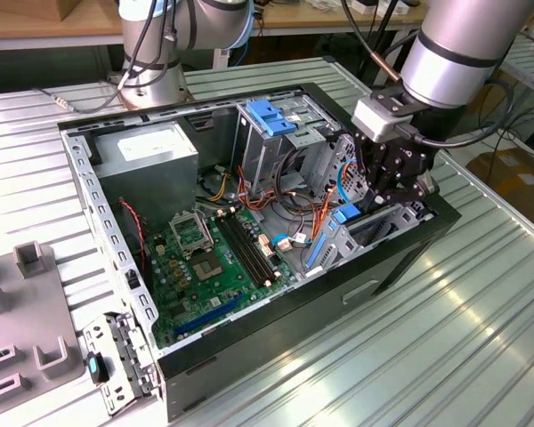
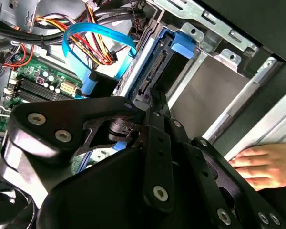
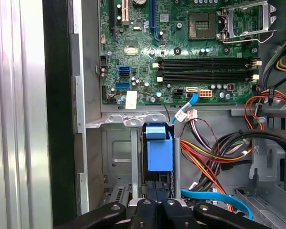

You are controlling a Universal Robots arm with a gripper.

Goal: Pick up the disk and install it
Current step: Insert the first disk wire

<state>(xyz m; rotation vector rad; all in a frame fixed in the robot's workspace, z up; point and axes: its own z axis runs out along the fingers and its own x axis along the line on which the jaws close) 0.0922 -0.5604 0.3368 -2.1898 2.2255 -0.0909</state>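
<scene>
Your one disk [image 3: 159,152] is standing on edge in the drive bay at the corner of the open computer case [image 1: 400,258], its blue end tab sticking up between two metal rails. The single gripper [image 3: 158,200] is sitting right over it, fingers pinched narrow just above the disk's edge. Just beside it, one blue flat cable [image 2: 100,36] is looping over a bunch of coloured wires. Further in, one motherboard [image 1: 205,267], one tall cage with a blue top [image 1: 271,120] and one grey box [image 1: 156,156] are sharing the case. One person's hand [image 2: 262,164] is resting near the case rim. The case is sitting on the ribbed counter [image 1: 445,338].
</scene>
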